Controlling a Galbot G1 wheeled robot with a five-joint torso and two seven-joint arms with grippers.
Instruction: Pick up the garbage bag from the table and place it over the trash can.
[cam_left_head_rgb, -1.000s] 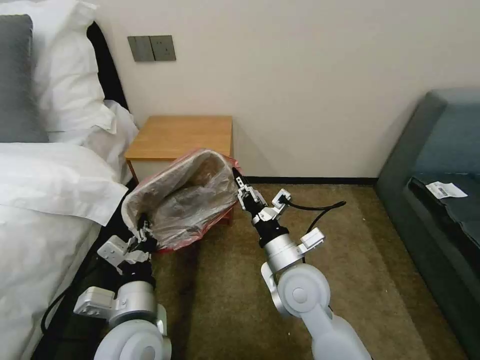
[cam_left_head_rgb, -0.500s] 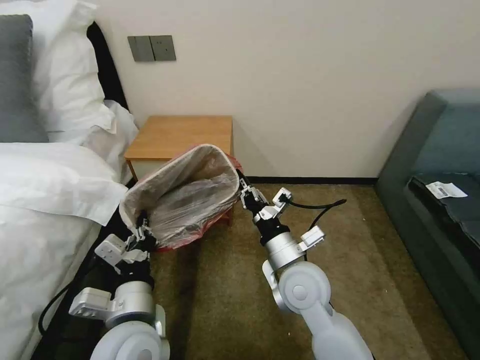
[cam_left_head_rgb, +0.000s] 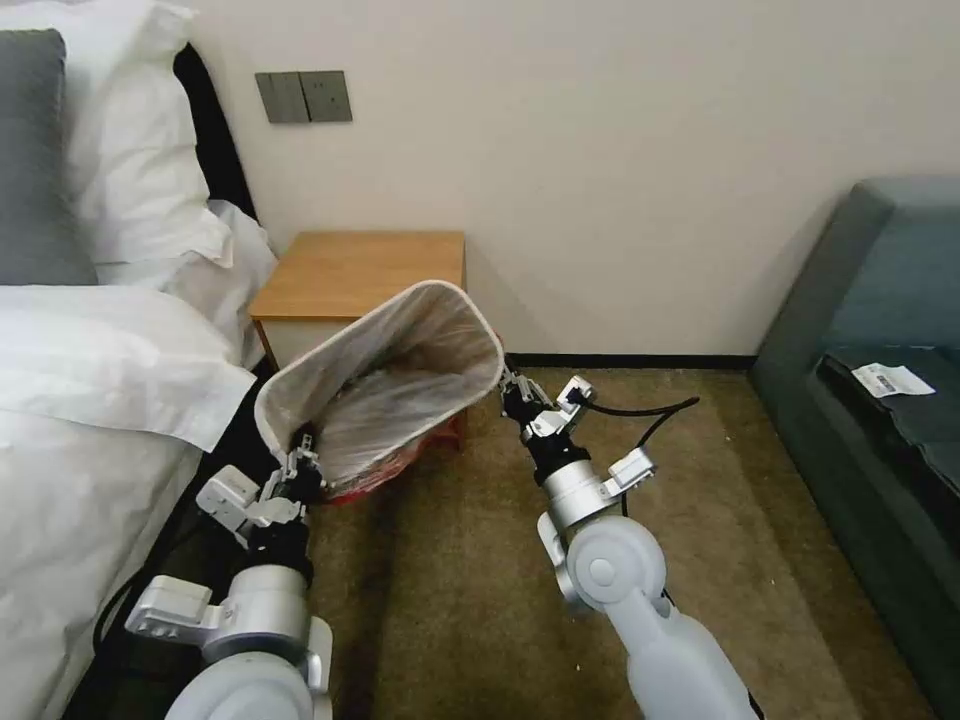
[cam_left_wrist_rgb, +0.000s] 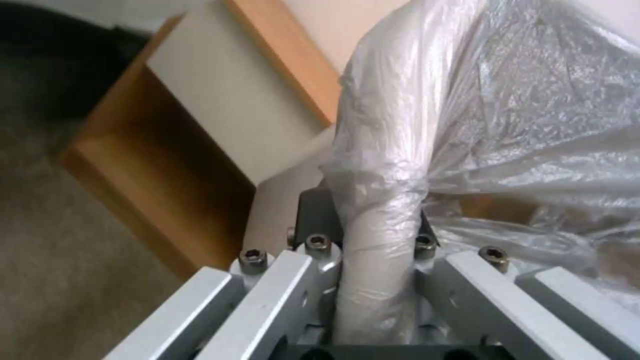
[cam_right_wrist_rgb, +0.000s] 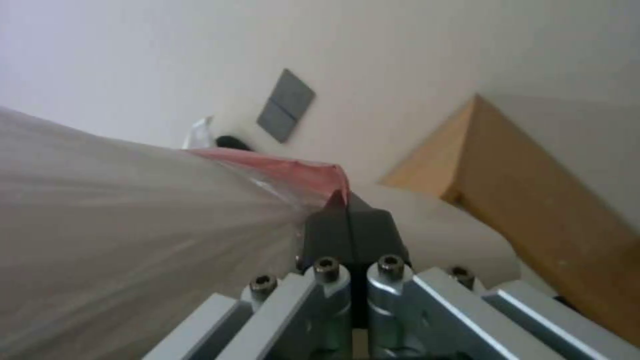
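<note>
Left arm: reaches forward and up from the lower left of the head view, wrist angled toward the right.
Left gripper: fingers pinched tight on the trash can's rim, over the film of the garbage bag.
Right arm: extends forward from the lower right, forearm nearly straight, wrist tilted left.
Right gripper: dark fingers pressed together, clamping the bag's red edge.

my pincers: silver, black tips | garbage bag: clear-grey, crinkled, red-pink rim | trash can: cream-white | desk: orange-brown top, white front
</note>
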